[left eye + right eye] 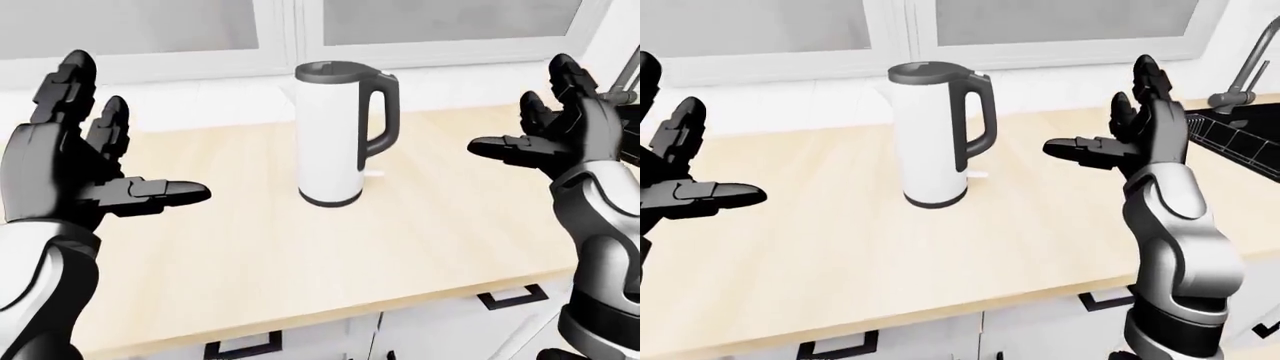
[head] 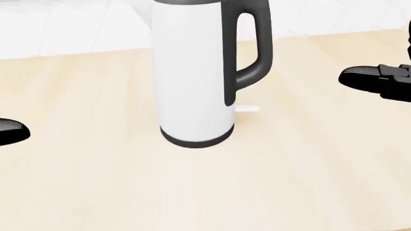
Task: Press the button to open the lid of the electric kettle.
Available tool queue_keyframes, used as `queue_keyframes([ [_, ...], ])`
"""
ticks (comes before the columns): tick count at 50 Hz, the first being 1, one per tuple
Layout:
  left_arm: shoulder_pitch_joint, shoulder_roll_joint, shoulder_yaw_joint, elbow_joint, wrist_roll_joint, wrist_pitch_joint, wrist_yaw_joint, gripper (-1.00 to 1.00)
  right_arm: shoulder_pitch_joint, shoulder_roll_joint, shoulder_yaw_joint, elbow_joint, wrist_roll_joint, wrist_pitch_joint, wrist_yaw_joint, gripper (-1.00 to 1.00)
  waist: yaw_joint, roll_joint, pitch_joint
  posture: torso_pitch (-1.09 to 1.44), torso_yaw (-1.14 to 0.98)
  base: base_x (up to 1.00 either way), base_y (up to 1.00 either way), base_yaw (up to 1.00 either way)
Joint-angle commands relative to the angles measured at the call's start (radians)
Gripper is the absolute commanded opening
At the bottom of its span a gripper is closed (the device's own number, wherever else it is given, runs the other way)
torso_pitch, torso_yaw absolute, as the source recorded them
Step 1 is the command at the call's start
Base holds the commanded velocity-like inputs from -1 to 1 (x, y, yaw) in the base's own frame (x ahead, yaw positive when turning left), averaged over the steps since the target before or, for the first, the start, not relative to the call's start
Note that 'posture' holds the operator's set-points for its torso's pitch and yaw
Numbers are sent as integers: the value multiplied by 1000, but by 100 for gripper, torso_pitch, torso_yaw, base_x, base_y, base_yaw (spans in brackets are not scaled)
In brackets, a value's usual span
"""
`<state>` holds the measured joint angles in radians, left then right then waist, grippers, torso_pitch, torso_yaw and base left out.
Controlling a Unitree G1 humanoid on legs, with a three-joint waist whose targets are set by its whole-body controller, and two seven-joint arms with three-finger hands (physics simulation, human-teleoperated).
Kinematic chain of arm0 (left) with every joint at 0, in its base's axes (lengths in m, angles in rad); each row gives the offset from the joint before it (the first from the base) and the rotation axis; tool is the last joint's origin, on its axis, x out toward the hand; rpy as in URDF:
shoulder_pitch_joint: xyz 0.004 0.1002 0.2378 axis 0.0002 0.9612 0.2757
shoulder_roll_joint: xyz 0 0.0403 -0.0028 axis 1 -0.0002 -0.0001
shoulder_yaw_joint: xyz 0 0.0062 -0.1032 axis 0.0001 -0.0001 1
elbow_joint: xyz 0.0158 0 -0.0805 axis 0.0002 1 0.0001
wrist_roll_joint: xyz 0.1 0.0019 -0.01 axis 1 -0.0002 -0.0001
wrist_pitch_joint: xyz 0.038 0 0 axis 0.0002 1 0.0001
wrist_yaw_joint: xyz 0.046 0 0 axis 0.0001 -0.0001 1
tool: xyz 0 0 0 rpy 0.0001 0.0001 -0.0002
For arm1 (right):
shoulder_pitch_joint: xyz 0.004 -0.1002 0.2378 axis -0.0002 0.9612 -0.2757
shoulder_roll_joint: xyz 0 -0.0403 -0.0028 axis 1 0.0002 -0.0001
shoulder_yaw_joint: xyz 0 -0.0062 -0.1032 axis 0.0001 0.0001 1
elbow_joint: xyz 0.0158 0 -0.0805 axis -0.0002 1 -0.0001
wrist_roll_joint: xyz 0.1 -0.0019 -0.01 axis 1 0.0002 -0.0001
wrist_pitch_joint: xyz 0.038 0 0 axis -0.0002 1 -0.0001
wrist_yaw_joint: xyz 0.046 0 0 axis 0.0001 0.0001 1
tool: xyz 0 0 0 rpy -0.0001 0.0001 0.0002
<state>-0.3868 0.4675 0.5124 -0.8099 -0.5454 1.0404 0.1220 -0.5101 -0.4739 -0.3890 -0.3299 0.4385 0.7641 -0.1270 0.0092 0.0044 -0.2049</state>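
Kettle (image 1: pixel 337 135) upright mid-table (image 1: pixel 240 255), lid closed, both hands apart from it.
Left hand (image 1: pixel 70 169) and right hand (image 1: pixel 1137 139) spread wide; a sideways push could tip the kettle.

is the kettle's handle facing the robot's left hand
No, the kettle has its black handle on the right side in the left-eye view, toward the right hand, away from the left hand.

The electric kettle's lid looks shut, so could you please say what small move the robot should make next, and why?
Probably bring the right hand up toward the lid of the electric kettle. The lid is closed, both hands hang open beside the kettle touching nothing, and the handle faces the right hand.
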Motion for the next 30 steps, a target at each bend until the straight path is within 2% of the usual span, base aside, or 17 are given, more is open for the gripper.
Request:
queue_keyframes([
  [1, -24, 15, 9, -15, -1, -27, 3, 100, -31, -15, -10, -27, 0, -26, 2, 100, 1, -1, -17, -36, 0, 0, 0, 0],
  [8, -27, 17, 9, -14, -8, -25, 8, 100, -35, -17, -10, -25, 0, -24, 4, 100, 6, -2, -68, -43, 0, 0, 0, 0],
  [17, -23, 18, 5, -14, -11, -42, 8, 100, -36, -16, -9, -23, -2, -24, 4, 100, 11, -3, -117, -52, 0, 0, 0, 0],
  [23, -24, 15, 9, -16, -16, -47, 11, 100, -35, -16, -9, -23, -7, -23, 5, 100, 14, -4, -132, -52, 0, 0, 0, 0],
  [30, -24, 22, 3, -19, -24, -49, 16, 100, -36, -13, -2, -14, -17, -29, 10, 100, 14, -5, -138, -52, 0, 0, 0, 0],
])
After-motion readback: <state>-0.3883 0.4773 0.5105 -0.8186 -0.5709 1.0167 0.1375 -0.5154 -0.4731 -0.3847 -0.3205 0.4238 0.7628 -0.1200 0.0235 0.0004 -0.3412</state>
